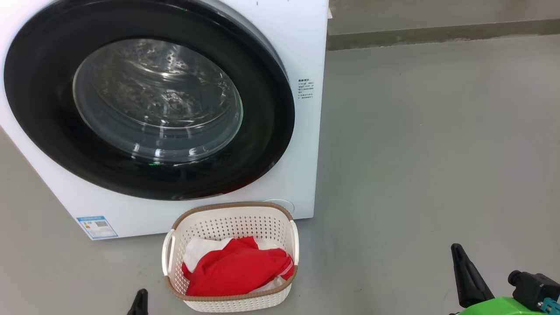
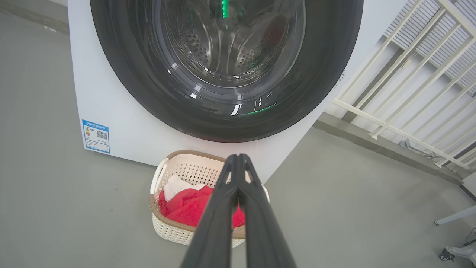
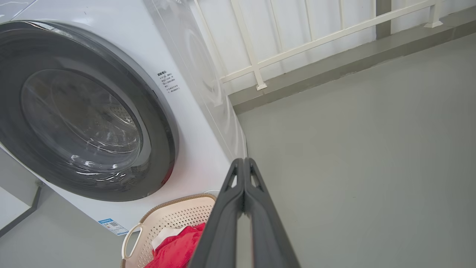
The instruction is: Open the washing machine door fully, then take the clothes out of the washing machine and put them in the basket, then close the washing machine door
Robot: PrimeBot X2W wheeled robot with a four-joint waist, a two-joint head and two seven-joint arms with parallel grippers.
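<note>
The washing machine (image 1: 302, 52) stands with its black-rimmed door (image 1: 144, 105) flat against the front; the steel drum shows through the glass. The cream basket (image 1: 232, 218) sits on the floor just before the machine, holding the red and white clothes (image 1: 236, 269). My left gripper (image 2: 237, 158) is shut and empty, its fingers touching, held back from the basket (image 2: 174, 169) over the floor. My right gripper (image 3: 244, 160) is also shut and empty, off to the right of the machine (image 3: 200, 123). In the head view my right gripper (image 1: 457, 249) shows at the lower right and the left gripper's tip (image 1: 141, 297) at the bottom.
Grey floor (image 1: 428, 153) spreads wide to the right of the machine. A white railing (image 3: 297, 44) runs along a low kerb behind. A blue label (image 1: 97, 226) marks the machine's lower left corner.
</note>
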